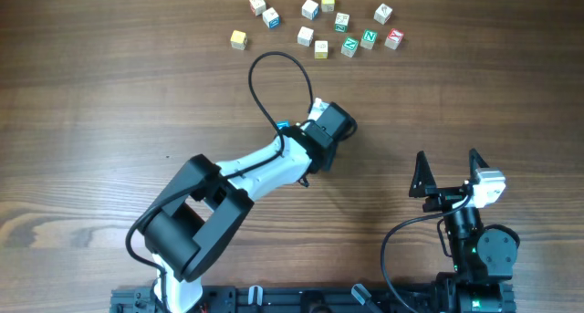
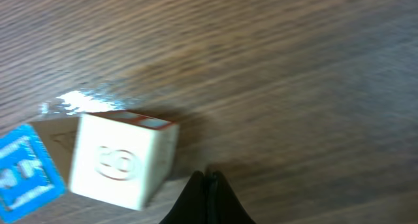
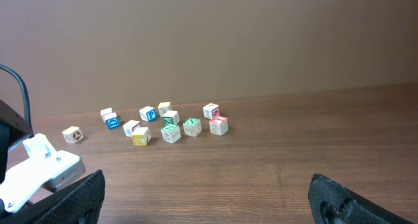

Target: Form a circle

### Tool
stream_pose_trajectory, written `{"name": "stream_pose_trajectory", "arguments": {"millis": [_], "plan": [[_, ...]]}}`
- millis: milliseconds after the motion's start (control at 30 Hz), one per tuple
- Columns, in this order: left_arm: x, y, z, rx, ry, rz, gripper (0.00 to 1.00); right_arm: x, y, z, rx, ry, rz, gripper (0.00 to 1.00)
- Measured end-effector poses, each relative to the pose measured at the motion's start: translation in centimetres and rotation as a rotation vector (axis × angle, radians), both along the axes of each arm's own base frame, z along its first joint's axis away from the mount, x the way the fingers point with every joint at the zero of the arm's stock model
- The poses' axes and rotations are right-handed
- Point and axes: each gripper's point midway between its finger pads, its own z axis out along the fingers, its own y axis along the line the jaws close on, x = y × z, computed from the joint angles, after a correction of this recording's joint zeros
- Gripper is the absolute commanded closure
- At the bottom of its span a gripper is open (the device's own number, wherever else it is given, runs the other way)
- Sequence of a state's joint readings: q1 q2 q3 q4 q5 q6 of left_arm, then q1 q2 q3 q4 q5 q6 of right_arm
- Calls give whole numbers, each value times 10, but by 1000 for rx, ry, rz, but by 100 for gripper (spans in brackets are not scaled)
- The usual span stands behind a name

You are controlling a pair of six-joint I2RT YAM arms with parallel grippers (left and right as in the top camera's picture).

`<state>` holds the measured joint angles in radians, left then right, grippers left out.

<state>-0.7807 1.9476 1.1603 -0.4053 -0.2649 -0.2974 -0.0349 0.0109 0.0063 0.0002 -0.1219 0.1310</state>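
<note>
Left gripper (image 2: 208, 188): jaws pressed together, nothing between them, tips low over the brown wooden table (image 2: 294, 67). Of the circle, only two pieces show. A white wooden letter cube with a red-edged top face (image 2: 117, 162) lies at ten o'clock of the fingertips, just beside them; contact cannot be confirmed. A blue-faced wooden letter cube (image 2: 23, 172) sits close against it at nine o'clock, cut by the frame edge. From overhead the left wrist covers this spot. A small blue corner (image 1: 284, 124) at the wrist's ten o'clock is probably that blue cube, though the view is too poor to be sure; the white cube is hidden under the arm.

Surroundings: a loose scatter of twelve small wooden letter cubes with white, yellow, blue, green and red faces (image 1: 341, 21) lies at twelve o'clock of the left wrist, well apart from it; the same scatter shows in the right wrist view (image 3: 171, 134), spread across mid-table. A black cable loop (image 1: 260, 62) on the left arm arches between the wrist and the scatter.

Right gripper (image 1: 448, 172): jaws spread wide, empty, at four o'clock of the left wrist and well apart from every cube; its dark fingers (image 3: 75, 198) frame the lower corners of its own view.
</note>
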Motion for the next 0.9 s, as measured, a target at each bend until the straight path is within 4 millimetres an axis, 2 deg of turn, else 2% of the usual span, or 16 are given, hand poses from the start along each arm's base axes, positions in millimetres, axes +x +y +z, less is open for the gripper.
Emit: {"name": "stream_pose_trajectory", "arguments": {"millis": [133, 233, 300, 333, 433, 467, 533, 567, 600, 667, 700, 733, 767, 900], "plan": [[-5, -8, 4, -5, -4, -23, 96, 0, 0, 0, 0, 0, 0, 0], [1, -7, 20, -34, -33, -9, 95, 0, 0, 0, 0, 0, 0, 0], [13, -1, 46, -78, -79, 19, 93, 0, 0, 0, 0, 0, 0, 0], [23, 5, 73, -121, -128, 44, 90, 0, 0, 0, 0, 0, 0, 0], [34, 14, 112, -164, -206, 56, 85, 0, 0, 0, 0, 0, 0, 0], [37, 20, 129, -177, -243, 66, 76, 0, 0, 0, 0, 0, 0, 0], [43, 46, 179, -204, -352, 117, 57, 0, 0, 0, 0, 0, 0, 0], [46, 61, 199, -205, -395, 142, 51, 0, 0, 0, 0, 0, 0, 0], [46, 80, 216, -207, -425, 183, 51, 0, 0, 0, 0, 0, 0, 0], [44, 120, 238, -187, -458, 264, 46, 0, 0, 0, 0, 0, 0, 0], [42, 140, 243, -174, -463, 306, 33, 0, 0, 0, 0, 0, 0, 0], [40, 153, 246, -161, -462, 336, 14, 0, 0, 0, 0, 0, 0, 0], [36, 170, 246, -142, -452, 372, 0, 0, 0, 0, 0, 0, 0, 0], [18, 226, 241, -117, -395, 557, 0, 0, 0, 0, 0, 0, 0, 0]]}}
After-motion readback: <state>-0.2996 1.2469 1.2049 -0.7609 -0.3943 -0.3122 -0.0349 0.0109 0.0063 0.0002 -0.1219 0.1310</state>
